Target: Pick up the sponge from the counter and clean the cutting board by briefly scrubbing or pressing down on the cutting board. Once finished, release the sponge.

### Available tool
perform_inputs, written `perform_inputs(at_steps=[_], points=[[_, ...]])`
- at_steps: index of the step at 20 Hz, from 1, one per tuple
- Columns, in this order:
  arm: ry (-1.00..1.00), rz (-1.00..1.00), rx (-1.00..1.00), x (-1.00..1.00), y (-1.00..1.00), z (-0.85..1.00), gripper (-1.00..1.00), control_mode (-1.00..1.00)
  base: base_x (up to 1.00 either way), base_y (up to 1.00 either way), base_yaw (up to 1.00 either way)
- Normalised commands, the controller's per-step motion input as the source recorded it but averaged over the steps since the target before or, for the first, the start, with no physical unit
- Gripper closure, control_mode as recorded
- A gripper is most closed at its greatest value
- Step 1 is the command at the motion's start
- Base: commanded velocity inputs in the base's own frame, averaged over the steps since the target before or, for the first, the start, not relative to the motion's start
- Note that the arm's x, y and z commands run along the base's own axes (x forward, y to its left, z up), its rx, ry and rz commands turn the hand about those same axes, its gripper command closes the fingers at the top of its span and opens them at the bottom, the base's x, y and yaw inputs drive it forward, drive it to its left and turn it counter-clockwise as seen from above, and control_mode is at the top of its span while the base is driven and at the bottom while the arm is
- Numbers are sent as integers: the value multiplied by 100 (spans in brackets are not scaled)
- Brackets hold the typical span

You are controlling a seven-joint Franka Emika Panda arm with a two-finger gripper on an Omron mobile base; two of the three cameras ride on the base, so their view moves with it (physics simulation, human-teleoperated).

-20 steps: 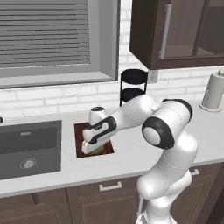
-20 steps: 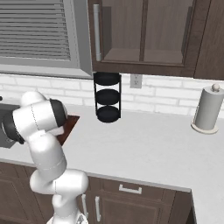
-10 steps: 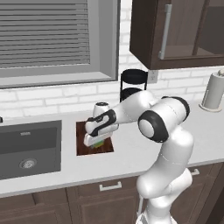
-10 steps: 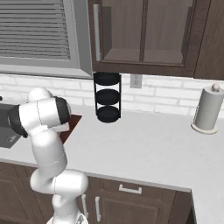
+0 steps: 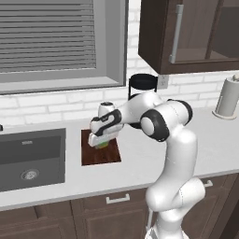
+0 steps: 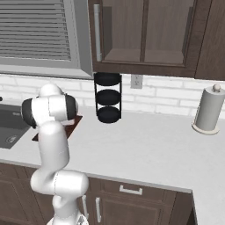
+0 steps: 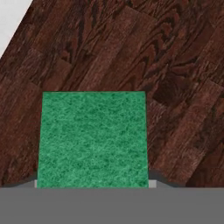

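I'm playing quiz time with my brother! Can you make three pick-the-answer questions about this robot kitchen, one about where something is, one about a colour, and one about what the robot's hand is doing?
1. Where is the sponge?
A. in the sink
B. over the cutting board
C. beside the paper towel roll

2. What colour is the top of the sponge in the hand view?
A. green
B. blue
C. pink

3. What is the gripper doing?
A. hanging open above the sink
B. holding the sponge
C. gripping the cabinet handle

Answers:
1. B: the left base view shows the sponge at the gripper, above the dark wooden board.
2. A: the hand view shows a green pad against the wood grain.
3. B: the sponge sits right at the fingers, over the board.
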Motion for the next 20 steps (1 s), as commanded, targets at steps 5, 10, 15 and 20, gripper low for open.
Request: perform_inputs(at_steps=[5, 10, 15, 20], points=[[0, -4, -2, 17, -27, 0, 100, -100, 0, 0, 0], [0, -1, -5, 0, -42, 0, 100, -100, 0, 0, 0], [0, 2, -1, -49, -6, -6, 100, -100, 0, 0, 0], [2, 7, 0, -100, 15, -26, 100, -100, 0, 0, 0]])
